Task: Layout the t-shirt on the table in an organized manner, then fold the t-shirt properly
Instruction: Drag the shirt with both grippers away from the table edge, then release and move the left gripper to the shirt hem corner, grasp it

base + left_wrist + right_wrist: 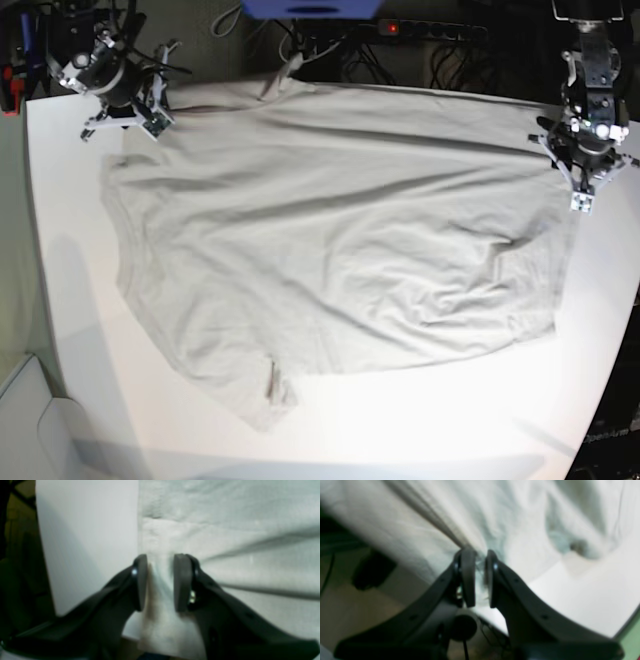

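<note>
Between both grippers — left [160,582], right [480,577] — shirt [330,240] edge pinched; spread on table [420,420] w/ wrinkles, folding not begun.

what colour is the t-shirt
Plain light grey-beige, no pattern; the t-shirt shows best in the base view.

T-shirt [330,250] spread across white table [450,420], tools at far corners

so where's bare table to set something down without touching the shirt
Bare table runs along the near edge below the t-shirt, plus a strip down the base view's left side. The far edge is crowded: the right gripper and left gripper both pinch cloth there.
</note>
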